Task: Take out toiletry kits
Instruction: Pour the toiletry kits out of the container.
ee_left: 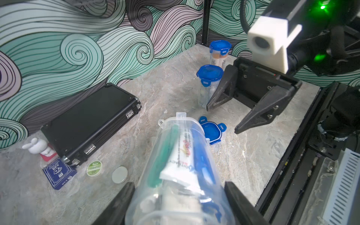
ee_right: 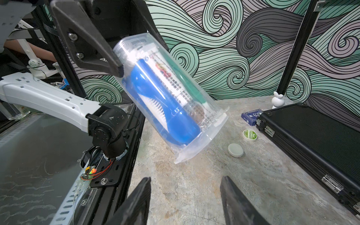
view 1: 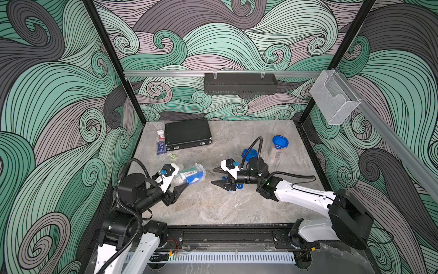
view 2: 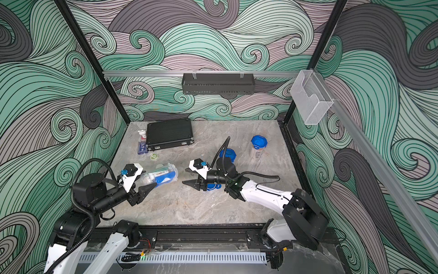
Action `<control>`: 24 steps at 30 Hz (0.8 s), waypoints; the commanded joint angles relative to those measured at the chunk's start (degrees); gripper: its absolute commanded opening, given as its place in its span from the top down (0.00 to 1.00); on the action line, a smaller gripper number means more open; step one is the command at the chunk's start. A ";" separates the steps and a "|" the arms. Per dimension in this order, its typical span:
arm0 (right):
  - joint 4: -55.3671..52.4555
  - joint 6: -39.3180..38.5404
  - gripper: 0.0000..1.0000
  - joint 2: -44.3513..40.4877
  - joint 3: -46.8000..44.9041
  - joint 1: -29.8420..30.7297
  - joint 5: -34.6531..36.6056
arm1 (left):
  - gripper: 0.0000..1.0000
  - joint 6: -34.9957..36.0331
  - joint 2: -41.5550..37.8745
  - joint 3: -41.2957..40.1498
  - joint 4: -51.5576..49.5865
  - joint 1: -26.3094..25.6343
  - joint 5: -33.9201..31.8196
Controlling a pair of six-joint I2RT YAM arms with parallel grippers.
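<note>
- Left wrist view: sighting along a clear plastic cylindrical tub (ee_left: pixel 181 161), lid off, clamped near its closed base by the left claw (ee_left: pixel 179 192), black fingers spread only to the tub's width.
- Packed inside as one toiletry kit: wrapped green toothbrush (ee_left: pixel 166 148), white toothpaste tube (ee_left: pixel 183 153), blue brush with white teeth (ee_right: pixel 171 124); nothing drawn out yet.
- In both top views, placed left of centre in the lower half of the frame, tilted downward over the grey marbled tabletop (view 1: pixel 213 206), open mouth turned toward the right claw (view 1: pixel 212 176); unclear whether the rim touches the tabletop.
- Right claw empty, fingers well parted, tips just beside the mouth, near the centre.
- Loose blue clip lid (ee_left: pixel 211 130) flat on the tabletop below that claw; two more blue-lidded clear tubs (view 1: pixel 279 144) upright and shut toward the middle right of the frame.
- Likely light to handle; thin smooth wall probably slippery and apt to flex, so no harder squeeze.
- Contents slim, loose, likely to slide out bundled; wrapper probably slick.
- Best hold, by judgement: whichever end of tube or toothbrush sits nearest the mouth, pinched narrowly, pulled straight along the tub's axis, clear of the rim.
</note>
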 commanded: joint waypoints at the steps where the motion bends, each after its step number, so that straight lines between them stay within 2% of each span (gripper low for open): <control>1: 1.07 -4.67 0.44 0.26 0.06 0.29 -3.29 | 0.82 3.21 -2.30 0.77 5.57 0.04 2.39; 6: -0.48 -10.88 0.50 0.51 0.52 0.29 -6.79 | 0.85 3.03 -2.62 2.94 3.81 -0.12 6.27; 10: -3.02 -11.54 0.50 -4.77 -0.55 0.29 -8.95 | 0.83 -2.82 -3.08 5.94 5.28 -0.91 10.70; 14: -5.68 -10.28 0.48 -15.41 -4.97 -0.11 -5.58 | 0.83 -10.68 -2.65 5.21 11.93 -1.09 14.86; 20: -7.11 -8.58 0.49 -32.13 -14.41 -0.48 0.87 | 0.88 -19.07 4.44 5.34 19.86 -1.12 24.34; 24: -6.12 -8.56 0.52 -33.94 -16.30 -0.89 4.31 | 0.89 -22.76 10.53 5.75 24.87 -0.96 32.91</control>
